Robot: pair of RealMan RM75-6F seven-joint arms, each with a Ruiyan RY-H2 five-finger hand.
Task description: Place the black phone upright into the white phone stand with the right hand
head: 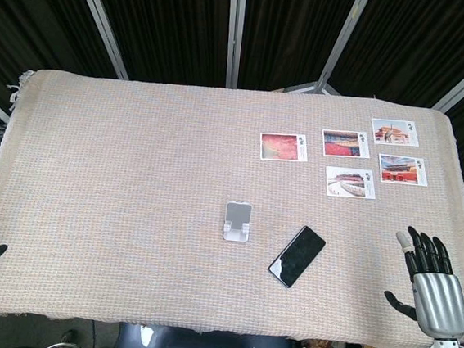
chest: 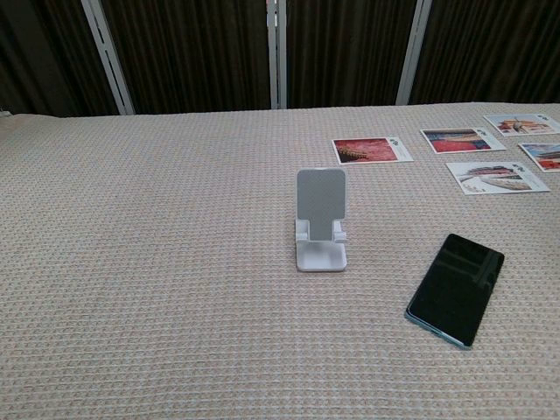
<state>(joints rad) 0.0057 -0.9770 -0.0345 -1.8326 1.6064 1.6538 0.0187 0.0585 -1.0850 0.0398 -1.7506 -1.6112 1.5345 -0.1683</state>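
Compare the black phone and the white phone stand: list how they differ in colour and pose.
The black phone is dark and glossy; the white phone stand is pale and matte. The phone lies flat on the cloth, set at a diagonal; the stand sits upright, its back plate raised and its cradle empty. The phone lies to the right of the stand, apart from it. Both rest on the woven tablecloth, untouched by either hand.

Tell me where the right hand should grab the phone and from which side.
Probably across the long edges near the middle of the phone, coming down from above on its right. It lies flat and screen-up on the cloth, slanted, so only the thin edges offer purchase. The right hand sits open to its right; the stand is on its left.
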